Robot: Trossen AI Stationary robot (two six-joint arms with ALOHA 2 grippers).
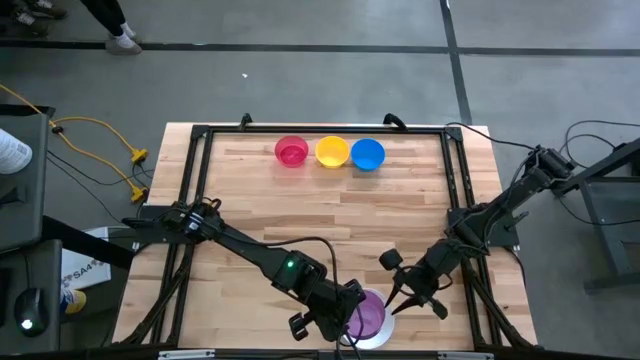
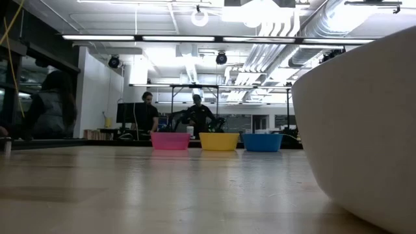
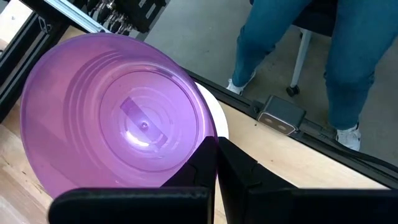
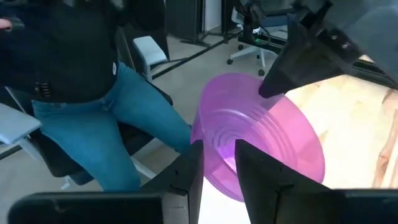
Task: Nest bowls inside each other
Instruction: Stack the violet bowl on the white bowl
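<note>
A purple bowl hangs tilted over the larger white bowl at the table's near edge, with my left gripper shut on it. My right gripper stands open just right of it, a finger on either side of the purple bowl's rim; I cannot tell whether they touch it. The pink, yellow and blue bowls stand upright in a row at the far edge. In the low view the white bowl's wall fills the right side. My left gripper pinches the purple bowl's wall at the rim, one finger inside the bowl and one outside. The fingers slant down from the table's left. The bowl sits tilted above the white bowl; whether its low edge rests in it I cannot tell.
A black metal frame runs around the tabletop. A seated person in jeans is just beyond the near edge. Bare wood lies between the far row of bowls and the grippers.
</note>
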